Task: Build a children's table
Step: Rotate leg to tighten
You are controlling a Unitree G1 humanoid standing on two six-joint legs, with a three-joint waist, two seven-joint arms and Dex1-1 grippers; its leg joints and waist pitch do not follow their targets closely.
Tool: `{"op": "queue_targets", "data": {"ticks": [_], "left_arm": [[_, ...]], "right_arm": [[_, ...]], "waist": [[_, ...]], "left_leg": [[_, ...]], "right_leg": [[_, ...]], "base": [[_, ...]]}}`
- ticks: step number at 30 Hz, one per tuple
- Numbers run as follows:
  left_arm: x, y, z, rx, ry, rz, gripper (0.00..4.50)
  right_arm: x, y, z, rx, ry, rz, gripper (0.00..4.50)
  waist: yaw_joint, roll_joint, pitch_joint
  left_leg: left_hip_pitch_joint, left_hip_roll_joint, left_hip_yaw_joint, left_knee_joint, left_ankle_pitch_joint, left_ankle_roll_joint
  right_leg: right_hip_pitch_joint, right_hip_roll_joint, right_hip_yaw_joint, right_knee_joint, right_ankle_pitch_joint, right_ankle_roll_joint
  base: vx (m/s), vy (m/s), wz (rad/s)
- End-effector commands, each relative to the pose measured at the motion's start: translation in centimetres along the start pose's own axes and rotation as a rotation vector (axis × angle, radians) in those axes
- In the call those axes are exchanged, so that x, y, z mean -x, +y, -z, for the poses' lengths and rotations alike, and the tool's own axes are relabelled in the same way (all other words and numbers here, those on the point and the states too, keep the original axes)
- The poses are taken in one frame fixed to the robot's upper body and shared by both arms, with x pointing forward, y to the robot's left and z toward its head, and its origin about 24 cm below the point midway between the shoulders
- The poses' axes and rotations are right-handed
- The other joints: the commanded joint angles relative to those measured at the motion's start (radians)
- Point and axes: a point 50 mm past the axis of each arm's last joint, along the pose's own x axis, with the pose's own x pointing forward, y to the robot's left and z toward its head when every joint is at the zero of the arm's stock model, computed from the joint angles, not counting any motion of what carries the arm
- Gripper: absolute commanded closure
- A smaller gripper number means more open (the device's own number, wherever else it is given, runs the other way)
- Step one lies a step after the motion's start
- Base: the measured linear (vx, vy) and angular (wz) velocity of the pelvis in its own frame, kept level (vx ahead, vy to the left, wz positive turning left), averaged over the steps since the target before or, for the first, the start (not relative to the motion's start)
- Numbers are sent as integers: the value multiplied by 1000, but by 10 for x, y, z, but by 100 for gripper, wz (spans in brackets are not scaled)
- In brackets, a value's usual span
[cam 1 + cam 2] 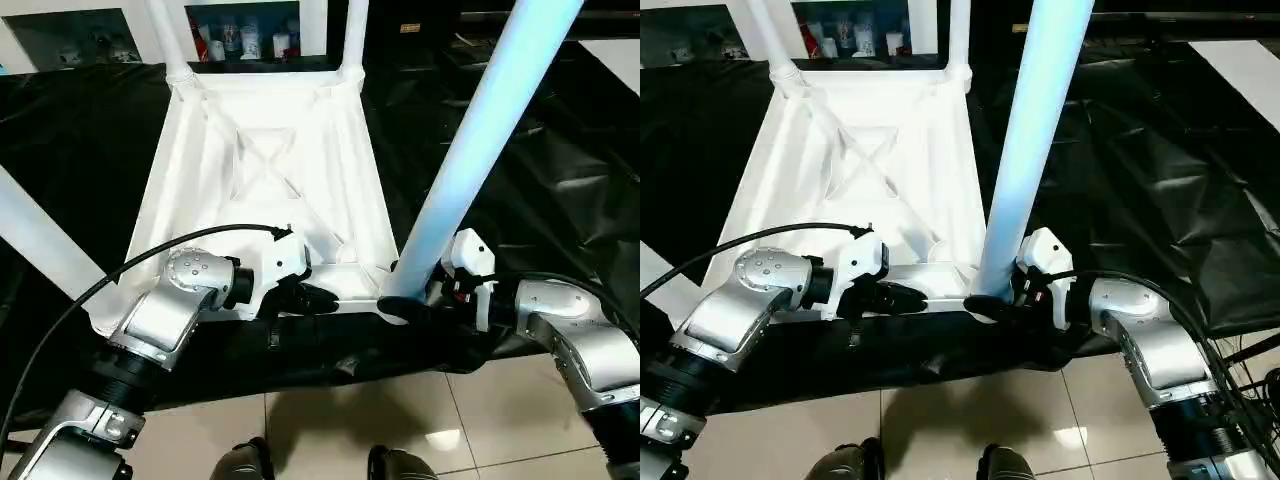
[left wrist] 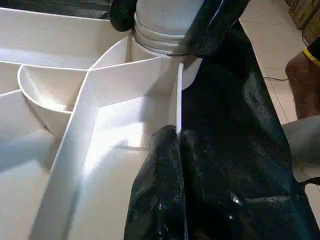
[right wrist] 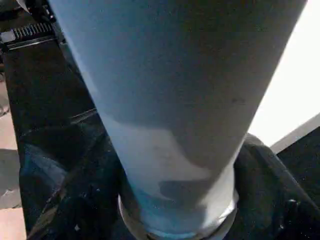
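Observation:
The children's table top (image 1: 260, 150) lies upside down on a black cloth, ribbed underside up. Legs stand in its far left (image 1: 170, 40) and far right (image 1: 352, 40) corner sockets, and another leg (image 1: 40, 240) slants out at the near left. The near right leg (image 1: 470, 150) rises from its socket at the near right corner. My right gripper (image 1: 396, 302) is around the base of this leg (image 3: 175, 100), its black fingers (image 2: 122, 15) pressed against both sides. My left gripper (image 1: 320, 297) is shut on the thin near rim (image 2: 179, 100) of the top.
The black cloth (image 1: 560, 150) covers the work table, whose front edge runs just below my grippers. Beyond that edge is tiled floor (image 1: 480, 420) with my feet (image 1: 240, 465). A flat white panel (image 1: 1240, 60) lies at the far right. Shelves with small bottles (image 1: 240, 40) stand behind.

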Motion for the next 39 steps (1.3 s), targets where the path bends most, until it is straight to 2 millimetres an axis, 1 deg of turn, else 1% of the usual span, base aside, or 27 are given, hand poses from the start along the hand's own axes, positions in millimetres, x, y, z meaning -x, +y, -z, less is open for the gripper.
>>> {"op": "queue_targets", "data": {"ticks": [1, 4, 6, 8, 9, 10, 11, 12, 13, 14, 16, 18, 19, 20, 22, 24, 25, 26, 27, 29, 31, 32, 33, 35, 37, 38, 39], "left_arm": [[-10, -8, 7, 26, 13, 60, 450], [-11, -7, 8, 39, 15, 56, 450], [-14, -4, 9, 56, 19, 14, 450], [-17, -1, 10, 63, 25, -18, 450], [-20, 1, 10, 67, 30, -39, 450], [-20, 1, 10, 67, 30, -39, 450], [-25, 5, 10, 77, 39, -74, 450], [-28, 7, 10, 82, 44, -98, 450], [-38, 14, 8, 100, 57, -168, 450], [-47, 19, 4, 119, 64, -233, 450], [-57, 24, 0, 135, 69, -289, 450], [-70, 29, -5, 166, 76, -365, 450], [-79, 32, -8, 182, 80, -402, 450], [-82, 32, -9, 186, 85, -414, 450], [-84, 34, -9, 174, 99, -423, 450], [-85, 34, -8, 167, 105, -424, 450], [-85, 35, -8, 164, 105, -423, 450], [-83, 35, -8, 155, 108, -412, 450], [-81, 35, -7, 151, 110, -403, 450], [-81, 36, -7, 153, 113, -405, 450], [-78, 35, -3, 149, 126, -378, 450], [-73, 34, 0, 143, 136, -345, 450], [-73, 34, 0, 143, 136, -345, 450], [-69, 32, 4, 137, 144, -304, 450], [-63, 28, 7, 128, 145, -251, 450], [-58, 25, 9, 115, 142, -207, 450], [-53, 22, 11, 108, 147, -173, 450]], "right_arm": [[-6, 5, 4, -8, 24, -47, 179], [-8, 4, 5, -22, 4, -16, 181], [-13, -1, 9, -58, -24, 91, 183], [-17, -4, 11, -84, -40, 162, 183], [-19, -6, 12, -102, -49, 207, 183], [-19, -6, 12, -102, -49, 207, 183], [-23, -8, 14, -147, -75, 272, 183], [-26, -9, 15, -172, -88, 307, 183], [-35, -11, 17, -248, -120, 409, 183], [-42, -13, 18, -308, -136, 492, 183], [-51, -15, 19, -363, -139, 579, 184], [-62, -19, 22, -439, -117, 721, 184], [-71, -22, 25, -487, -83, 832, 184], [-75, -23, 25, -496, -67, 865, 184], [-82, -24, 23, -479, -55, 876, 184], [-86, -23, 19, -450, -59, 862, 184], [-88, -23, 15, -409, -74, 835, 184], [-89, -21, 8, -380, -111, 791, 184], [-89, -18, 2, -376, -164, 733, 184], [-89, -17, -1, -379, -188, 716, 128], [-83, -15, -10, -328, -234, 668, 114], [-74, -13, -16, -276, -261, 617, 107], [-74, -13, -16, -276, -261, 617, 96], [-65, -10, -21, -247, -274, 524, 75], [-50, -5, -21, -198, -251, 414, 58], [-38, -3, -19, -142, -218, 365, 58], [-26, -2, -16, -103, -185, 316, 58]], "waist": [[1, -19, -75], [1, -18, -75], [0, -19, -73], [-5, -18, -66], [-7, -19, -65], [-9, -21, -64], [-9, -20, -63], [-8, -16, -60], [-10, -14, -56], [-11, -16, -58], [-13, -19, -57], [-10, -18, -57], [-9, 0, -53], [-12, -3, -51], [-12, -6, -52], [-12, -5, -54], [-10, -2, -55], [-10, -6, -54], [-9, -7, -54], [-8, -7, -53], [-7, -10, -52], [-5, -14, -51], [-6, -16, -52], [-9, -18, -51], [-12, -17, -49], [-14, -20, -49], [-13, -19, -49]], "left_leg": [[28, 31, -10, -45, -69, 170], [28, 31, -10, -45, -67, 172], [28, 30, -10, -46, -80, 166], [29, 30, -11, -52, -145, 127], [27, 29, -13, -56, -181, 99], [26, 29, -14, -58, -193, 88], [31, 30, -14, -61, -216, 74], [33, 30, -16, -64, -238, 60], [32, 30, -15, -66, -250, 52], [36, 29, -15, -68, -277, 31], [34, 25, -18, -71, -294, 2], [38, 26, -21, -75, -317, -12], [37, 25, -24, -79, -324, -21], [41, 20, -26, -82, -371, -41], [44, 21, -27, -83, -391, -40], [40, 21, -28, -87, -381, -32], [38, 23, -27, -89, -364, -27], [36, 23, -24, -88, -346, -16], [36, 23, -24, -89, -349, -10], [38, 25, -22, -88, -353, 3], [37, 24, -21, -88, -348, 9], [31, 25, -23, -89, -339, 22], [25, 26, -25, -91, -321, 27], [19, 25, -27, -92, -311, 31], [21, 27, -27, -91, -307, 38], [19, 27, -26, -89, -300, 44], [18, 29, -27, -90, -295, 47]], "right_leg": [[49, -30, 21, -39, 46, -303], [49, -30, 21, -39, 45, -304], [47, -30, 21, -42, 21, -303], [40, -32, 21, -56, -94, -289], [43, -33, 20, -60, -156, -273], [42, -34, 20, -63, -183, -262], [37, -35, 22, -69, -225, -244], [34, -34, 22, -73, -259, -232], [29, -33, 24, -77, -275, -224], [25, -34, 23, -80, -310, -215], [23, -33, 22, -83, -359, -192], [21, -36, 22, -89, -390, -176], [18, -37, 22, -91, -392, -165], [14, -33, 18, -97, -418, -144], [13, -33, 18, -102, -413, -131], [18, -31, 16, -101, -365, -125], [20, -30, 16, -99, -318, -130], [22, -29, 17, -95, -267, -142], [23, -29, 17, -97, -270, -144], [21, -31, 19, -99, -286, -150], [22, -32, 18, -101, -301, -150], [25, -34, 18, -103, -319, -141], [29, -34, 17, -100, -315, -140], [34, -35, 15, -101, -336, -135], [31, -36, 17, -103, -337, -143], [32, -35, 18, -101, -320, -145], [33, -37, 18, -101, -312, -145]], "base": [[0, 0, 0], [0, 0, 0], [0, 0, 0], [0, 0, 0], [0, 0, 0], [0, 0, 0], [0, 0, 0], [0, 0, 0], [0, 0, 0], [0, 0, 0], [-28, 5, -1], [-51, 12, -2], [0, 0, 0], [0, 0, 0], [0, 0, 0], [0, 0, 0], [0, 0, 0], [0, 0, 0], [0, 0, 0], [0, 0, 0], [0, 0, 0], [0, 0, 0], [0, 0, 0], [0, 0, 0], [0, 0, 0], [0, 0, 0], [0, 0, 0]]}}
